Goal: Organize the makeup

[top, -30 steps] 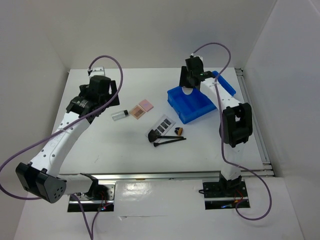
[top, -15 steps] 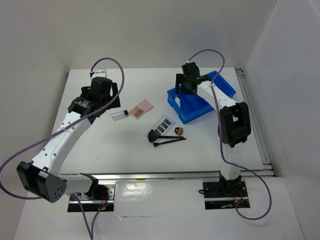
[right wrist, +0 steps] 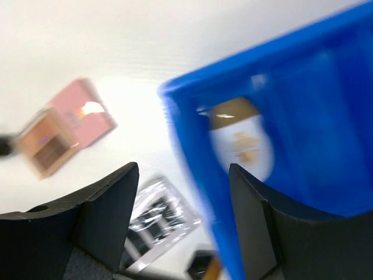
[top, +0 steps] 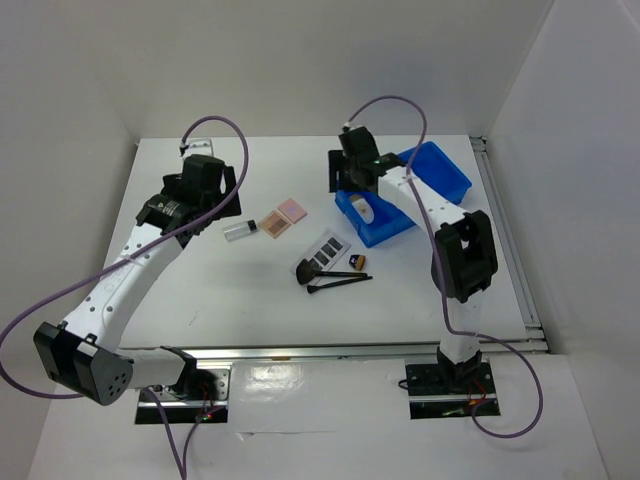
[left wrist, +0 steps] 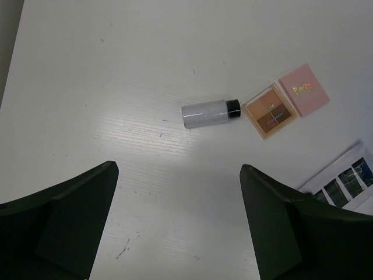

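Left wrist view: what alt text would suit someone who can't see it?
A clear vial with a black cap lies on its side on a white table, beside a tan compact and a pink compact. The open pincer frames the bottom corners with dark fingers; a strip palette pokes in at right.

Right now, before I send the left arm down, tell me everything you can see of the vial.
The vial is a small cylinder, clear or frosted as it looks, glass or plastic, closed with a black cap. It lies on its side on the white table, cap end toward the tan compact and very close to it; whether they touch cannot be told. Nothing grips it: the left end effector hangs open above it, clear of it.
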Controlling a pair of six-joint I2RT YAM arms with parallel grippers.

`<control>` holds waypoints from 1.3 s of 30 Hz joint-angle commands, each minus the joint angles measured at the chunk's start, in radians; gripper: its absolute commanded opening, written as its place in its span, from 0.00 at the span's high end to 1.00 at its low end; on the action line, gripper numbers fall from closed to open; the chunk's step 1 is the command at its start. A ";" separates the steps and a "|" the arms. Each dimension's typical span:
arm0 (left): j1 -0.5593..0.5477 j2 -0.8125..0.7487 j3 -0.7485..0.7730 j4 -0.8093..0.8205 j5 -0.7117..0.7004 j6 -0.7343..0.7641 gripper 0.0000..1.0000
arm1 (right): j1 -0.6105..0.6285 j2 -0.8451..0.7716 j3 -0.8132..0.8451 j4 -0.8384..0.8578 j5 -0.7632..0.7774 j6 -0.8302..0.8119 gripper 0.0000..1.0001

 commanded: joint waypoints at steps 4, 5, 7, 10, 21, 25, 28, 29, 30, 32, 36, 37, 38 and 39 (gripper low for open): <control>-0.002 -0.041 0.003 0.017 -0.018 -0.033 0.00 | 0.178 0.027 0.112 0.004 -0.049 -0.004 0.25; -0.002 -0.041 0.003 0.017 -0.018 -0.033 0.00 | 0.189 0.046 0.127 -0.007 -0.059 -0.004 0.22; -0.002 -0.025 0.003 -0.021 -0.039 -0.059 0.00 | 0.217 0.101 0.173 -0.016 -0.071 -0.013 0.14; -0.002 -0.016 0.003 -0.039 -0.030 -0.071 0.01 | 0.241 0.167 0.259 -0.047 -0.071 -0.033 0.12; 0.102 0.217 0.035 -0.039 0.096 -0.050 0.13 | 0.274 0.175 0.244 -0.085 -0.073 -0.042 0.12; 0.091 0.323 0.083 -0.028 0.111 -0.028 0.16 | 0.252 -0.026 0.088 -0.043 -0.063 -0.024 0.12; 0.063 0.417 0.091 -0.015 0.132 0.001 0.12 | 0.252 -0.218 -0.038 0.000 -0.065 -0.024 0.12; 0.063 0.450 0.120 -0.004 0.119 0.036 0.10 | 0.252 -0.289 -0.067 -0.027 -0.045 -0.009 0.12; 0.063 0.482 0.137 -0.004 0.106 0.062 0.08 | 0.252 -0.322 -0.077 -0.050 0.017 0.005 0.10; 0.054 0.579 0.196 -0.023 0.048 0.102 0.04 | 0.243 -0.386 -0.107 -0.110 0.076 0.040 0.10; 0.054 0.685 0.256 -0.014 0.037 0.214 0.00 | 0.222 -0.567 -0.150 -0.171 0.167 0.091 0.09; 0.054 0.697 0.256 -0.014 0.054 0.238 0.00 | 0.209 -0.591 -0.150 -0.183 0.180 0.091 0.09; 0.054 0.706 0.256 -0.003 0.071 0.280 0.00 | 0.209 -0.611 -0.150 -0.196 0.194 0.105 0.09; 0.054 0.706 0.256 0.009 0.088 0.303 0.00 | 0.209 -0.640 -0.141 -0.219 0.220 0.105 0.09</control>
